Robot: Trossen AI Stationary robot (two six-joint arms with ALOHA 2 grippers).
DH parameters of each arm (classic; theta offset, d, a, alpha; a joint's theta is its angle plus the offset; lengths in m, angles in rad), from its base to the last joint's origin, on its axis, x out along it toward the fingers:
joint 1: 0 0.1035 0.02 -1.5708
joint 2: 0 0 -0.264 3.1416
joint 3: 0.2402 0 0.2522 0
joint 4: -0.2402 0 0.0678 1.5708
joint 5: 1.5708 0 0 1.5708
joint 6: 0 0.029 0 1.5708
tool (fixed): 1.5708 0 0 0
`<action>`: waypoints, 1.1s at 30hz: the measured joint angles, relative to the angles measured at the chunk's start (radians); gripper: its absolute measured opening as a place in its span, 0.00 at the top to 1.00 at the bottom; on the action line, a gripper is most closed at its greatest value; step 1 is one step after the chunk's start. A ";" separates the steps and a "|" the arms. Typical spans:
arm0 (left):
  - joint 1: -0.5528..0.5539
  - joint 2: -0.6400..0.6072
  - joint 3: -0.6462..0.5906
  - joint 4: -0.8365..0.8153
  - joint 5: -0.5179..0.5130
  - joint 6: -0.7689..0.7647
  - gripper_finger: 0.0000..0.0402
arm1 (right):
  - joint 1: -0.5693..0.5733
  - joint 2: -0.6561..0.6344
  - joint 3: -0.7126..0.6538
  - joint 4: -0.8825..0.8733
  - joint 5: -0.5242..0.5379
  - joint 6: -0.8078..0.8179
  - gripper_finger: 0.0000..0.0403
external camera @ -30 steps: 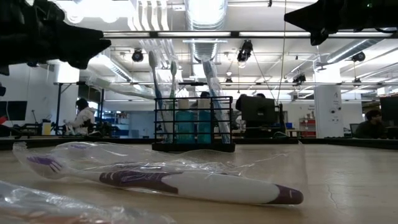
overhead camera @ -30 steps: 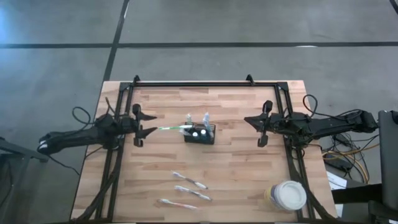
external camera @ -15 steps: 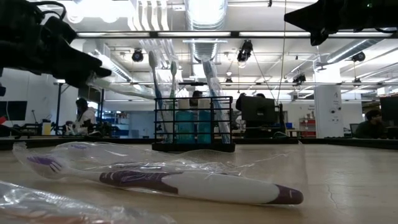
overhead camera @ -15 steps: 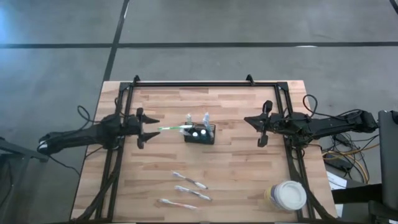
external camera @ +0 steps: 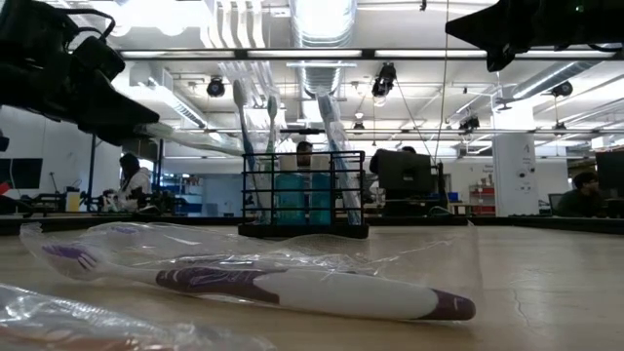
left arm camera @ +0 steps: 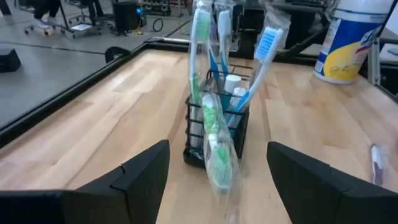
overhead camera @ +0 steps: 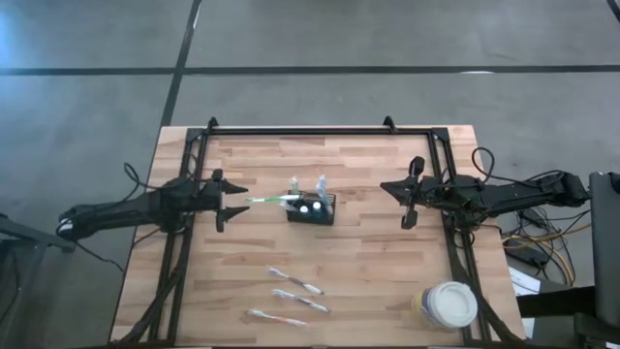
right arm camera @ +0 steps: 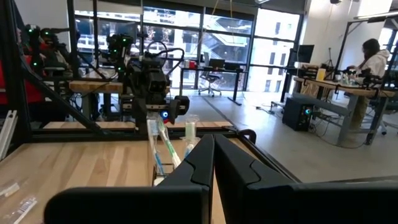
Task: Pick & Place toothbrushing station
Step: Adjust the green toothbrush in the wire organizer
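Note:
The toothbrushing station (overhead camera: pixel 311 209) is a small black mesh caddy that stands on its base at the table's middle. It holds several upright toothbrushes and also shows in the low view (external camera: pixel 305 195). A green toothbrush (left arm camera: pixel 214 146) in clear wrap leans out of the caddy toward my left gripper. My left gripper (overhead camera: pixel 238 201) is open and empty, level with the caddy on its left side. The caddy shows between its fingers in the left wrist view (left arm camera: pixel 217 134). My right gripper (overhead camera: pixel 389 188) is shut and empty, to the right of the caddy.
Three wrapped toothbrushes (overhead camera: pixel 295 282) lie toward the table's near edge, and one (external camera: pixel 292 288) shows close up in the low view. A round white tub (overhead camera: pixel 448 303) stands at the near right corner. A black frame (overhead camera: pixel 300 131) runs along the table's edges.
My left gripper, still open, has come down and moved a little toward the table's near edge and the caddy. The caddy and the toothbrushes have stayed in place.

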 joint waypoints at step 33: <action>-0.001 0.121 0.023 0.043 -0.011 0.055 0.64 | 0.000 0.000 0.000 0.001 0.003 -0.004 0.98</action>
